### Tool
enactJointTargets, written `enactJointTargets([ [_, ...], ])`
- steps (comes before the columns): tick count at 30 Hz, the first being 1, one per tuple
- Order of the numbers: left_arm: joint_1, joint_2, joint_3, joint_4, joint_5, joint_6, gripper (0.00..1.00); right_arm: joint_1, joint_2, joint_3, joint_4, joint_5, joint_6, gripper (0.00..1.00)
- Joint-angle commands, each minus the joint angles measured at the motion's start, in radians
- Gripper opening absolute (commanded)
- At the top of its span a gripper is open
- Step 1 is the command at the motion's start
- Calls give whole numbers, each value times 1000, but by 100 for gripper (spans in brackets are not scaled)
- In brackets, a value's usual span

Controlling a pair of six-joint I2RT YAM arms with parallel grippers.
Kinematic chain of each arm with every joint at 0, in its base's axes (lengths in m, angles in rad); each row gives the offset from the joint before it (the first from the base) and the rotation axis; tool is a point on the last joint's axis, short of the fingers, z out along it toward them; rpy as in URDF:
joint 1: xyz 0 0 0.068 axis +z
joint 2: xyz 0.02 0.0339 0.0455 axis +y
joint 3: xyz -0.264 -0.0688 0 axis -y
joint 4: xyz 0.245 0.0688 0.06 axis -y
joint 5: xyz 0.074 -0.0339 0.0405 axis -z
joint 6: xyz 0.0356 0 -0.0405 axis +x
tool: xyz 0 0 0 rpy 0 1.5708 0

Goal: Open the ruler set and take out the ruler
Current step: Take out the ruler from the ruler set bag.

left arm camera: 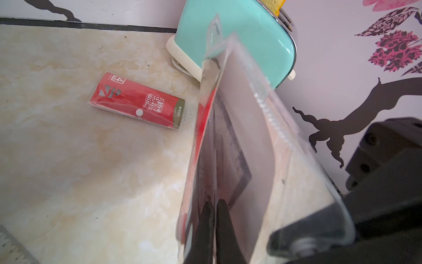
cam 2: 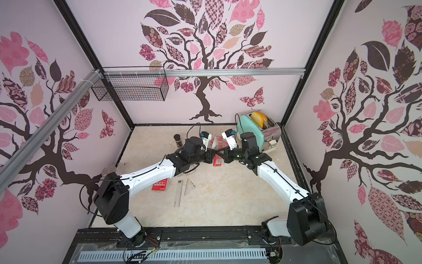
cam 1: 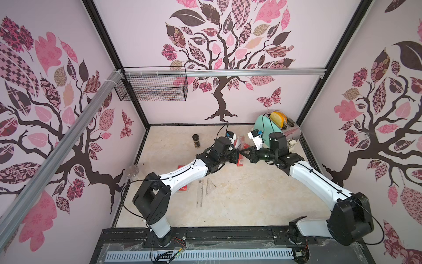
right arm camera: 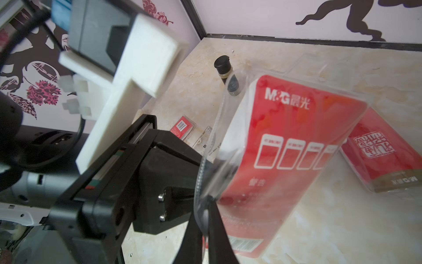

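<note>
The ruler set (right arm camera: 292, 141), a clear pouch with a red card, is held up off the table between both arms at the back middle, and its red shows in both top views (cam 1: 238, 140) (cam 2: 214, 142). My right gripper (right arm camera: 209, 205) is shut on the pouch's clear edge. The pouch's mouth gapes open in the left wrist view. My left gripper (left arm camera: 214, 202) reaches inside it, shut on a thin clear ruler (left arm camera: 228, 164) lying against the card. In a top view the two grippers meet tip to tip (cam 1: 239, 152) (cam 1: 243, 152).
A second red ruler set (left arm camera: 137, 100) lies flat below the held one. A third (cam 2: 160, 184) lies by the left arm. A loose straight ruler (cam 1: 200, 193) and set square (cam 1: 209, 186) lie mid-table. A dark jar (cam 1: 196, 140) and a mint toaster (cam 1: 290, 131) stand at the back.
</note>
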Motion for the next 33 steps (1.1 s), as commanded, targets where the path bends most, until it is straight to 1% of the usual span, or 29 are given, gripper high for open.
enactJointTargets([
  [1,3,-20,-3,-12,-29,12,0,-1,-5,16,5,31,-27,0],
  [9,3,-64,-16,-17,-55,11,0,-1,21,19,-20,101,-47,0],
  [16,3,-105,-35,-11,-50,3,0,-1,29,11,-16,175,-37,0],
  [19,3,-139,-59,2,-34,-5,0,-2,34,12,-19,218,-28,0],
  [25,9,-224,-105,14,-25,-6,0,-2,50,11,-18,243,-21,0],
  [30,31,-284,-135,13,-20,-6,0,-4,50,12,-27,264,-24,0],
  [33,74,-301,-167,14,19,-20,0,-9,39,12,-39,278,-29,0],
])
